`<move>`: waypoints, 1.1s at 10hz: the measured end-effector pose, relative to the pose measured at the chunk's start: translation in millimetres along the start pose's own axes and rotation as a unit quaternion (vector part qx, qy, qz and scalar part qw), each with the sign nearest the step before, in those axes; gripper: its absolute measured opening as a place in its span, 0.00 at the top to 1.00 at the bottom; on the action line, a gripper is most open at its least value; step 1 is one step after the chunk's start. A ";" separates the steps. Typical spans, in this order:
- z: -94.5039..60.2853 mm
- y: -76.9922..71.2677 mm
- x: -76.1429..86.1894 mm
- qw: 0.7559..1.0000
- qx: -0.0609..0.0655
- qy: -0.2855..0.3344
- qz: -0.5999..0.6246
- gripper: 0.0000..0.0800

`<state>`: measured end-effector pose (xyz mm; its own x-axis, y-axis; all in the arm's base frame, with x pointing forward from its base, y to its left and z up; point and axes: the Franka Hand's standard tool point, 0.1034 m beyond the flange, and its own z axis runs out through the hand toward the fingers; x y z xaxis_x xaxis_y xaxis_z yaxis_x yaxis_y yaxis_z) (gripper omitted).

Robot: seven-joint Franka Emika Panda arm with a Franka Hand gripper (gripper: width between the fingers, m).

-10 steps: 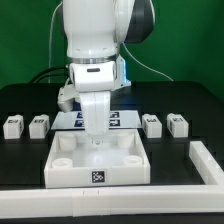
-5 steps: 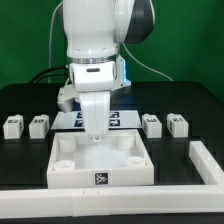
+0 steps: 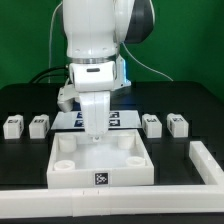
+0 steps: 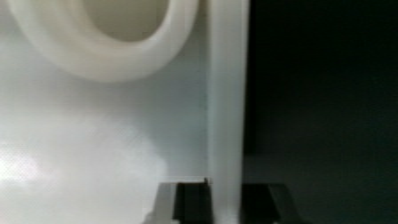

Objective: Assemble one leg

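Gripper (image 3: 93,138): jaws narrow, pinching the tray (image 3: 125,172) by its far wall
Leg (image 3: 152,124): loose on the table, sideways of the gripper toward the exterior view's right, well apart
Twin leg (image 3: 39,125): opposite side, similar gap
Long axis: too small to tell
Coming move, judged: keep hold, travel sideways

white tray (image 3: 132,174), marker board (image 3: 123,121), black table (image 3: 25,165)

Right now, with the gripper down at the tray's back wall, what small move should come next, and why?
Probably slide the tray a little, staying low: the gripper is shut on its thin back wall, an edge grip that seems poor for lifting.
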<state>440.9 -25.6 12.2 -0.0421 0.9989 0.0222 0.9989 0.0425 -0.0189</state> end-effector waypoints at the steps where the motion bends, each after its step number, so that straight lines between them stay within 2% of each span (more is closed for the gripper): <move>1: 0.0 0.0 0.0 1.000 0.000 0.000 0.000 0.93; 2: -0.2 1.1 1.2 1.000 -0.001 0.000 0.003 0.93; 4: -0.8 22.9 25.8 1.000 -0.010 0.003 0.008 0.93; 7: -0.1 46.1 54.3 1.000 -0.021 0.007 -0.010 0.93; 11: 0.3 51.6 70.3 1.000 -0.012 0.011 0.024 0.93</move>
<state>489.5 46.8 12.4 0.0056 0.9990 0.0436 1.0000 -0.0057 0.0032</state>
